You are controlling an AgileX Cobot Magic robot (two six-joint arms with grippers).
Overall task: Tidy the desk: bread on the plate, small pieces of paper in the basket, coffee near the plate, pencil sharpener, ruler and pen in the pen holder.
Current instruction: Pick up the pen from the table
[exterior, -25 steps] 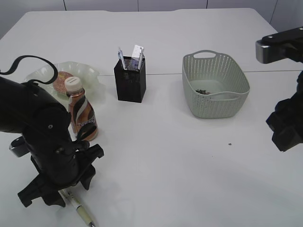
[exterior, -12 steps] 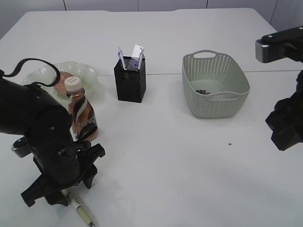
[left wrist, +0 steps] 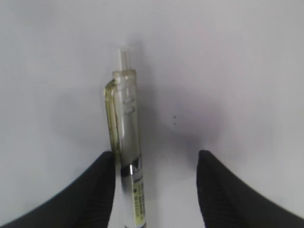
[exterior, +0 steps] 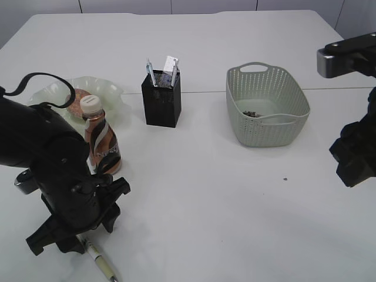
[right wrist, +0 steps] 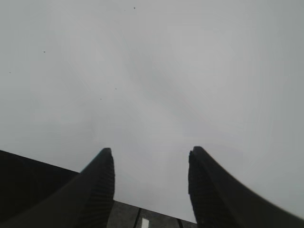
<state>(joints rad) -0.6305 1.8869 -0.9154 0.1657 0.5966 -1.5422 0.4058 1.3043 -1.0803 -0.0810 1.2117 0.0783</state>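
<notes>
While the bread (exterior: 77, 101) sits on the plate (exterior: 114, 92) with the coffee (exterior: 101, 141) beside it, the pen (exterior: 100, 262) lies at the near left edge, under the left gripper (exterior: 64, 235), far from the holder (exterior: 161, 98). In the left wrist view the spread jaws straddle the pen (left wrist: 127, 142), its barrel against the left finger (left wrist: 97, 190), apparently placed for a pinch. In the right wrist view the right gripper (right wrist: 151, 175) hangs spread and empty over bare table (right wrist: 152, 71), likely idle.

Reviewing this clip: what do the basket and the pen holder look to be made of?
Basket: probably moulded plastic, matte pale green, judging by its uniform perforated walls and moulded handle slots. Pen holder: black, apparently fine mesh, likely metal; too small to confirm.
</notes>
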